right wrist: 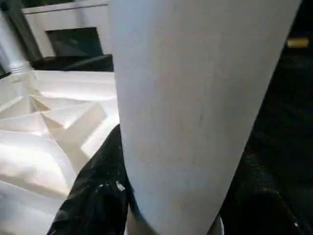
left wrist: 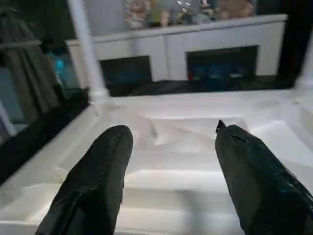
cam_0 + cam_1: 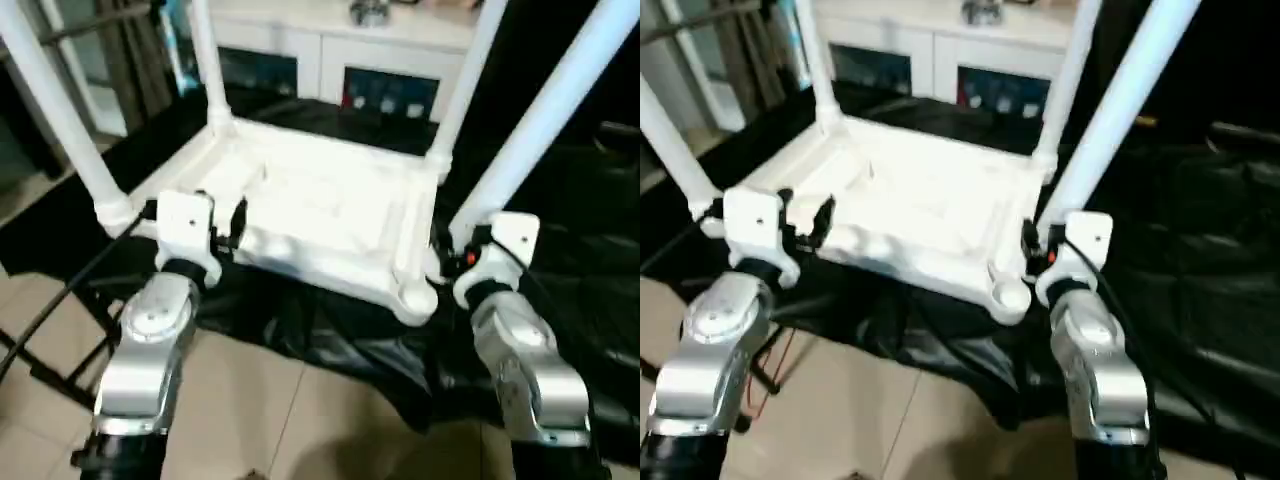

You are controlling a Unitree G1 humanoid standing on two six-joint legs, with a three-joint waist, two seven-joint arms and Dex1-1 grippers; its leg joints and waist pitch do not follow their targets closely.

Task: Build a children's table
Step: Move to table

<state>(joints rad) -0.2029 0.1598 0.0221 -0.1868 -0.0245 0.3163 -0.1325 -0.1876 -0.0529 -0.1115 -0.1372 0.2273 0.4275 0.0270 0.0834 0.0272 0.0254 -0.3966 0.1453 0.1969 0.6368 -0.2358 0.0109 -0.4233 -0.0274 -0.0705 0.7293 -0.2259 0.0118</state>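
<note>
The white tabletop (image 3: 330, 215) lies underside up on a black cloth, its ribs showing. Three white legs stand up out of its corner sockets: near left (image 3: 60, 110), far left (image 3: 205, 60) and far right (image 3: 468, 75). The near right corner socket (image 3: 415, 298) holds nothing. My right gripper (image 3: 460, 245) is shut on another leg (image 3: 555, 105), which leans up and to the right beside the tabletop's right edge; in the right wrist view this leg (image 1: 195, 98) sits between the black fingers (image 1: 100, 191). My left gripper (image 2: 171, 134) is open over the tabletop's near edge with nothing between its fingers (image 2: 105, 161).
A white cabinet (image 3: 330, 45) with glass doors stands close behind the tabletop. The black cloth (image 3: 570, 250) spreads to the right and hangs over the front. Tiled floor (image 3: 300, 420) lies below, with black cables and a dark frame (image 3: 50, 330) at the left.
</note>
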